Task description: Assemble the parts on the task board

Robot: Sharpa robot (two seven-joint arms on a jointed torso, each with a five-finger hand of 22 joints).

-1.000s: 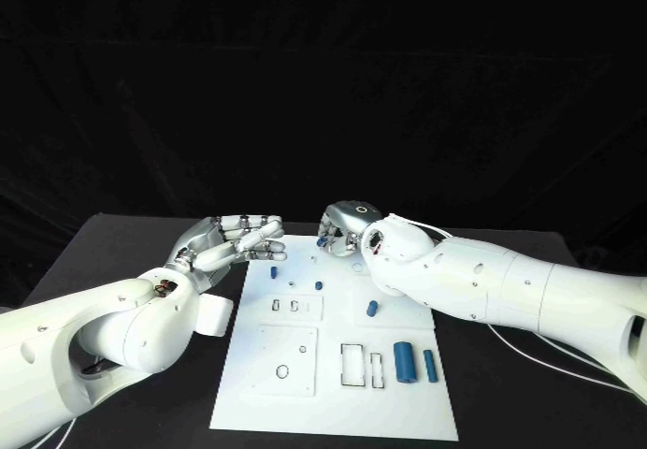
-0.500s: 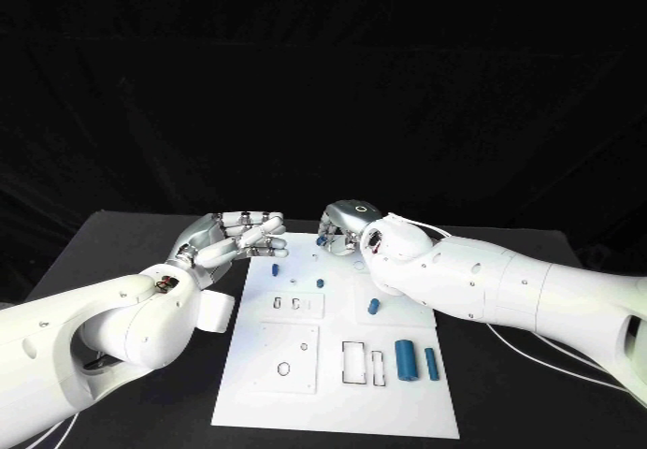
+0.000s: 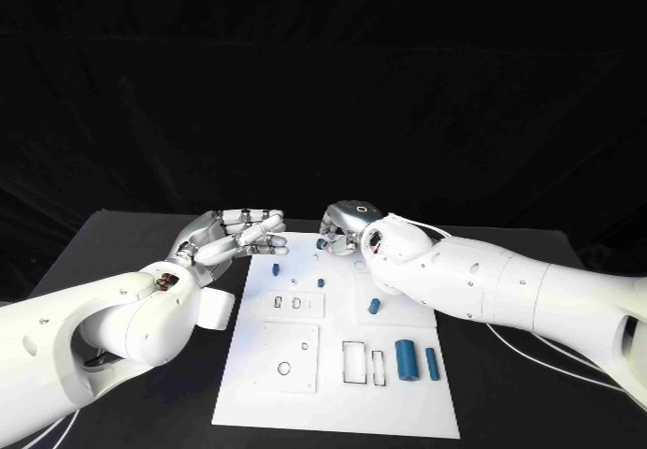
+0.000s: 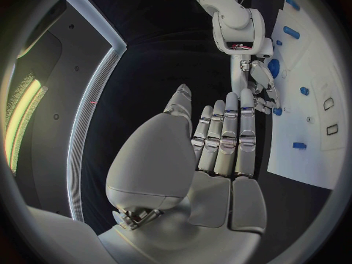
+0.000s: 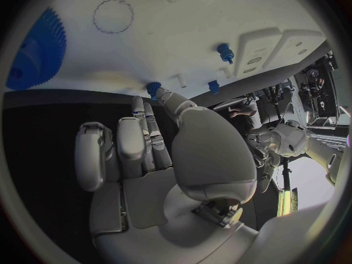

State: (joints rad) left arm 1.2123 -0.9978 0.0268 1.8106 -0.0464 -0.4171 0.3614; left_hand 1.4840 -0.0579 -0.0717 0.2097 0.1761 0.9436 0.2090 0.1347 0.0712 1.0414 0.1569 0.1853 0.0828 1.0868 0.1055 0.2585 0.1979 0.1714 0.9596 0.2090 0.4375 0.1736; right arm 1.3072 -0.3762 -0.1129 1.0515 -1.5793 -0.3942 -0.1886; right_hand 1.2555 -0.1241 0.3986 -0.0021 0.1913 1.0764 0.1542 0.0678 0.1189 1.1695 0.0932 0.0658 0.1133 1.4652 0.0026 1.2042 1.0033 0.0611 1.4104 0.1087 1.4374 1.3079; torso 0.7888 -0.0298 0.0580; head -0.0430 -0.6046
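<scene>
Fingers (image 3: pixel 256 232) of the left hand (image 3: pixel 222 238) have stayed still, spread and empty; right hand (image 3: pixel 344 227) stays curled, grasp unclear.

Board (image 3: pixel 337 393) sits mid-table (image 3: pixel 122 243), long side running away from the robot. Two pegs (image 3: pixel 405 359) lie side by side near its front right corner, slots (image 3: pixel 352 363) just left of them. Left hand (image 3: pixel 232 238) is off the far left corner, right hand (image 3: pixel 344 229) over the far edge
</scene>
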